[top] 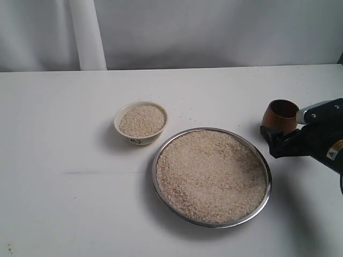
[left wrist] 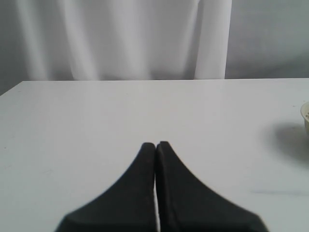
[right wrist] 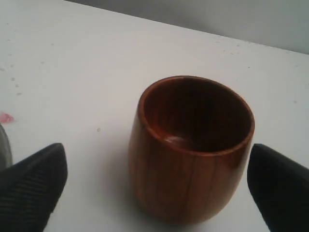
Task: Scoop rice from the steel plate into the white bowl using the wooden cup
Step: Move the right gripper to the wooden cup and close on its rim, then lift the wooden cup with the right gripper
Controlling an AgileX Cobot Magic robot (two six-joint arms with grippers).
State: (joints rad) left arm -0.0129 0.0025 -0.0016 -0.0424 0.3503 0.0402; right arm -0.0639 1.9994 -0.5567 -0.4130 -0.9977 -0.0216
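The wooden cup stands upright on the table, just right of the steel plate's far rim. Rice fills the plate in a wide heap. More rice fills the white bowl, which sits left of and behind the plate. My right gripper reaches in from the right edge, close to the cup. In the right wrist view the cup sits between the wide-apart fingers of the right gripper, with a gap on each side; it is open. My left gripper is shut on nothing.
The white table stretches out left of and in front of the plate. A few loose grains lie behind the plate. A pale curtain hangs behind the table's far edge. The bowl's rim shows at the edge of the left wrist view.
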